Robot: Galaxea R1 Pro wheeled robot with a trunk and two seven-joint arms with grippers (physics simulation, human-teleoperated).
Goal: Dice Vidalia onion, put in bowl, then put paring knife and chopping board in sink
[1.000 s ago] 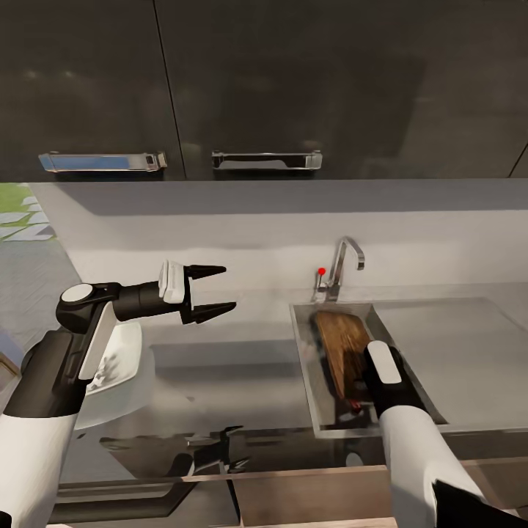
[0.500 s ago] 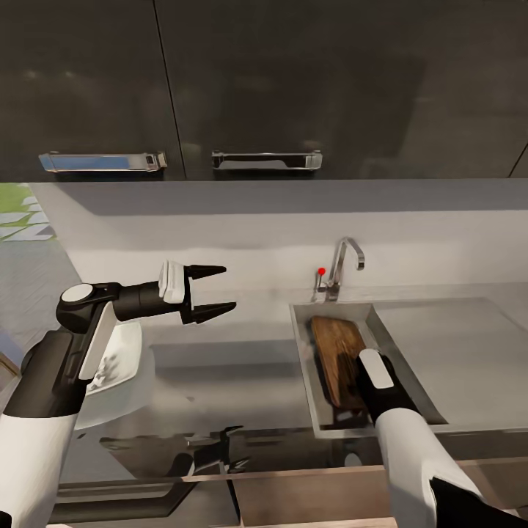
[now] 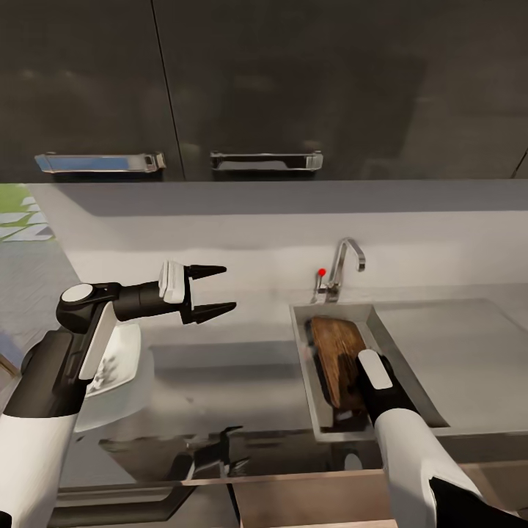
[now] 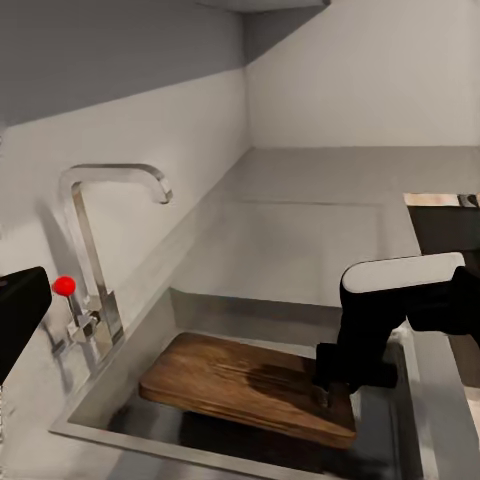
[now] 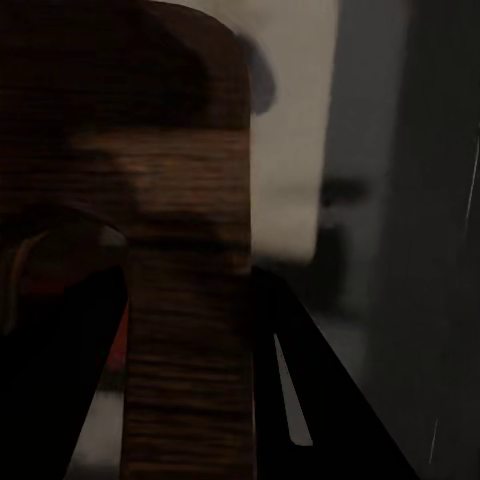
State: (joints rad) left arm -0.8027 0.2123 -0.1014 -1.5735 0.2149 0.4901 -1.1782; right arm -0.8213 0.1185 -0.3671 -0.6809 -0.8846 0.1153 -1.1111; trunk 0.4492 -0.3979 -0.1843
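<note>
The dark brown chopping board [image 3: 334, 346] lies in the steel sink [image 3: 303, 345], its far end by the tap. My right gripper [image 3: 357, 390] reaches down into the basin and is shut on the board's near end. In the right wrist view the chopping board [image 5: 186, 200] runs between the two dark fingers [image 5: 300, 400]. The left wrist view shows the chopping board [image 4: 235, 385] low in the sink [image 4: 120, 360] with the right gripper [image 4: 335, 385] clamped on its end. My left gripper [image 3: 210, 292] hovers open and empty above the countertop [image 3: 227, 374]. The white bowl [image 3: 123, 357] sits behind my left arm. The paring knife is partly in view in the sink beneath the board, and the diced onion is in the bowl.
A chrome tap [image 3: 346, 260] with a red knob [image 3: 321, 272] stands behind the basin. The flat steel drainboard [image 3: 462, 352] lies to its right. Black upper cabinets with chrome handles [image 3: 265, 160] hang overhead. The pale front edge of the counter [image 3: 293, 477] runs close to my trunk.
My right gripper has lowered the chopping board from a tilt to lie flatter and deeper in the sink. The left arm has stayed still.
</note>
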